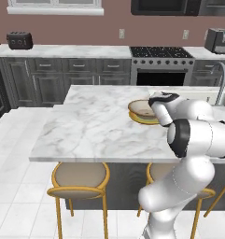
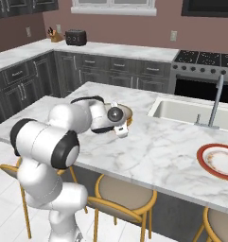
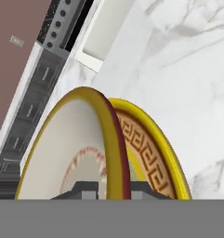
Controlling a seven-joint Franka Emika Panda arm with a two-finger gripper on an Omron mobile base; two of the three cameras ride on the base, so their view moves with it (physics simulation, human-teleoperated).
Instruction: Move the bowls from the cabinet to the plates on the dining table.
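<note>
The cream bowl (image 1: 142, 108) with its tan rim is over a yellow-rimmed plate (image 1: 145, 121) on the dining table (image 1: 95, 121), near the sink. My gripper (image 3: 114, 193) is shut on the bowl's near rim (image 3: 114, 153), one fingertip inside and one outside. In the hand view the plate (image 3: 153, 148) shows an orange key-pattern band just beyond the bowl (image 3: 67, 148). Whether the bowl rests on the plate or hangs just above it I cannot tell. A red-orange rimmed plate (image 2: 223, 160) lies bare at the table's right end. A strip of dark wall cabinet (image 2: 21, 5) shows at top left.
The built-in sink (image 2: 191, 112) and tall tap (image 2: 215, 101) lie right of the bowl. Yellow-framed stools (image 1: 79, 179) stand under the table's near edge. Along the back wall run dark drawer units, a stove (image 1: 161, 63), a toaster (image 1: 19, 40) and a coffee machine (image 1: 217, 40).
</note>
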